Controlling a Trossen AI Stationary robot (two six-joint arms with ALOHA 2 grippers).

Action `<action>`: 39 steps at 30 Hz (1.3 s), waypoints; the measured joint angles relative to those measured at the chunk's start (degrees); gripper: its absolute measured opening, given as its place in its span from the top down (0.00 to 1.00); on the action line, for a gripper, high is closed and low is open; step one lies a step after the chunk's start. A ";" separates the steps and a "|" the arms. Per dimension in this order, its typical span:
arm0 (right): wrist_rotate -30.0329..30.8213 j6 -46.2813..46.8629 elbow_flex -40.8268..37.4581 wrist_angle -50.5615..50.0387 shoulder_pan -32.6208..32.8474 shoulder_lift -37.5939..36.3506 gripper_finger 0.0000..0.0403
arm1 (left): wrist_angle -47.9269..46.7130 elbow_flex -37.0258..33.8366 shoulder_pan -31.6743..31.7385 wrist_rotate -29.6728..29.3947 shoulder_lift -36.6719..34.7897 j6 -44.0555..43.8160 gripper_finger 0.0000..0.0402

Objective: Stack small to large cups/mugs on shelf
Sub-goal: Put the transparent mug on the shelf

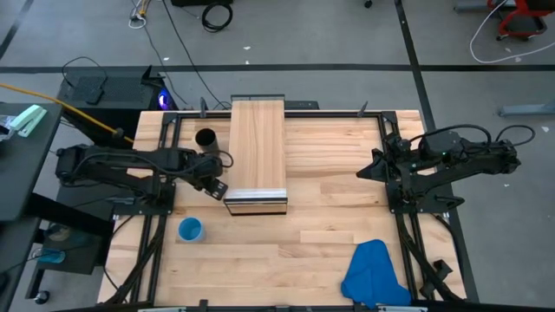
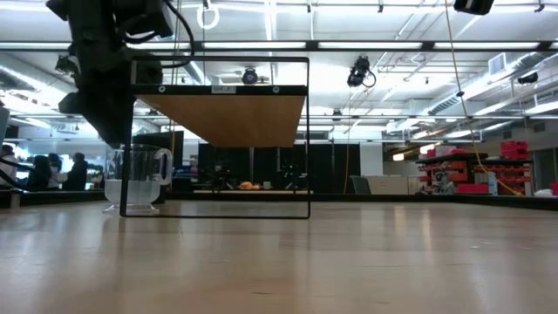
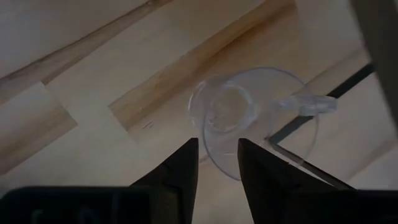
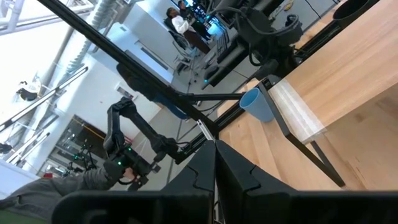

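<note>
The small clear glass mug [image 3: 249,118] stands upright on the table next to the shelf's left side, also seen in the low view [image 2: 138,179]. My left gripper [image 3: 217,158] points down just above it, open, with its fingers on either side of the mug's rim wall opposite the handle [image 3: 308,104]. The black cup [image 1: 205,138] stands at the far left of the table. The blue cup [image 1: 190,230] stands near the left front. The shelf [image 1: 257,147] is a raised wooden board in the middle. My right gripper [image 4: 214,168] is shut and waits in the air at the right. My left gripper comes at the mug from above, one finger [image 3: 180,171] outside the wall and one [image 3: 258,171] over the inside. Whether either finger touches the rim [image 3: 214,149], I cannot tell. The mug stands on the table.
A blue cloth [image 1: 375,273] lies at the table's near right. A black metal frame [image 2: 307,139] carries the shelf, and its legs stand close to the mug. Bare wood spreads between the shelf and the right arm.
</note>
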 joint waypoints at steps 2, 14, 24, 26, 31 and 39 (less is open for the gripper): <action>0.00 -0.04 0.00 0.00 0.00 0.02 0.96 | 0.12 0.00 0.00 -0.04 1.11 0.00 0.69; 0.00 -0.06 0.00 -0.04 0.00 0.00 0.96 | 0.83 0.00 0.00 -1.39 3.82 -0.65 0.67; 0.00 -0.10 0.00 -0.09 0.00 0.00 0.96 | 0.83 0.01 0.00 -3.39 3.82 -0.70 0.82; 0.00 -0.09 0.00 -0.09 -0.01 0.00 0.96 | 0.83 0.02 0.00 -3.39 3.82 -0.69 0.86; 0.00 -0.10 0.00 -0.31 0.00 0.00 0.96 | 0.82 0.00 0.00 -3.61 3.82 -0.70 0.97; 0.00 -0.10 0.00 -1.01 0.00 0.00 0.96 | 0.77 0.02 0.00 -3.82 3.68 -0.61 0.97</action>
